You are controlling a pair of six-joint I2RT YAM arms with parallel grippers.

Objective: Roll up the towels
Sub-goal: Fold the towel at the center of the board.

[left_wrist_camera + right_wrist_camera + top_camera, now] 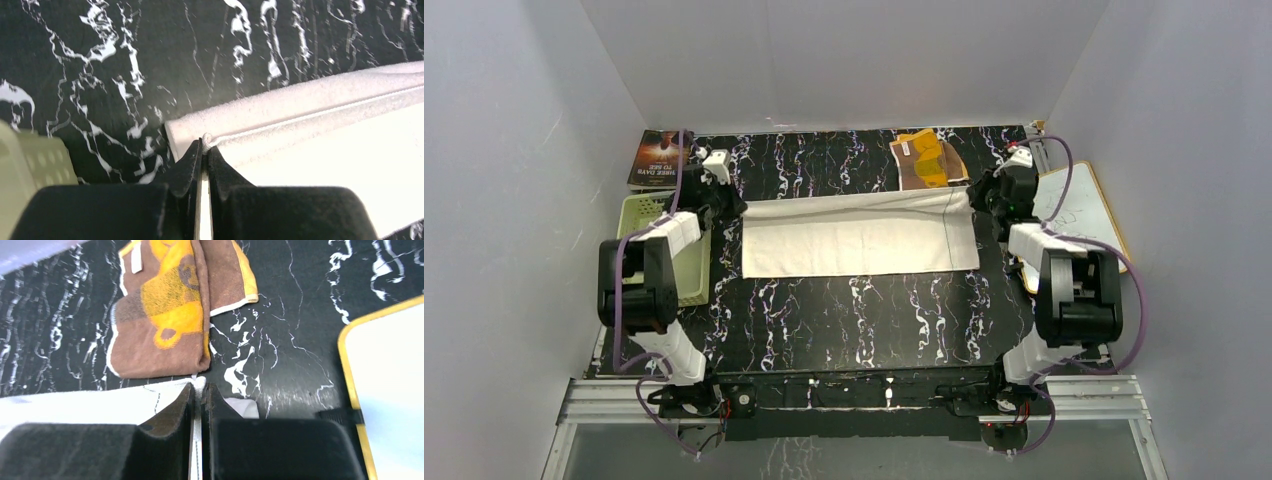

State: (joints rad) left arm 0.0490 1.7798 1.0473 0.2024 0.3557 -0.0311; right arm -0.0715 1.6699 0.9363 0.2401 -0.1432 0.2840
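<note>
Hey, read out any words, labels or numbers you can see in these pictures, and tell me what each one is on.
"THREE DAYS TO SEE": small print on the cover of the dark book at the table's far left corner.
White tag on the brown towel: too blurred to read.
Whiteboard: only faint marker scribbles, not legible.
Nothing else readable.

Cream towel [859, 238] lies spread flat on the black marbled table [854, 320], long side running left to right. Left gripper [736, 203] is down at its far-left corner, right gripper [974, 196] at the far-right. Both look pinched on the cloth, though it's hard to tell from up here. Brown towel [929, 160] lies folded just behind.
</note>
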